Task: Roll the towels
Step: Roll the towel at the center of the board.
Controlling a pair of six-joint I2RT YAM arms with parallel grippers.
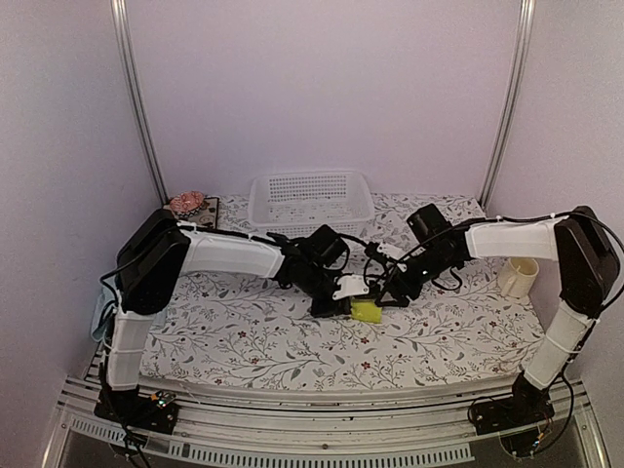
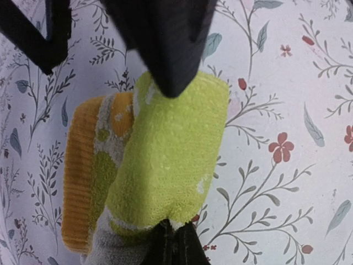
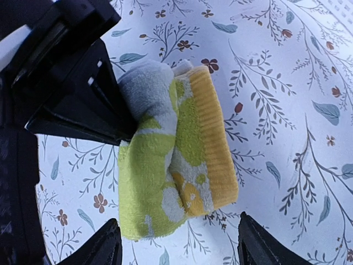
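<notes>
The yellow-green towel point(image 1: 368, 312) lies rolled into a short fat bundle in the middle of the floral table cover, its orange ribbed hem point(image 3: 212, 149) on one side. My left gripper point(image 2: 174, 236) is shut, pinching the roll's near edge point(image 2: 171, 160). From the other side my right gripper point(image 3: 177, 231) stands open, its fingertips point(image 3: 110, 237) spread wider than the roll point(image 3: 165, 171) and just short of its end, not touching it. A bit of pale blue cloth point(image 1: 100, 320) shows at the table's left edge, mostly hidden behind the left arm.
A white perforated basket point(image 1: 312, 200) stands at the back centre. A cream cup point(image 1: 518, 277) sits at the right, by the right arm. A dark mat with a pinkish object point(image 1: 192, 206) lies at the back left.
</notes>
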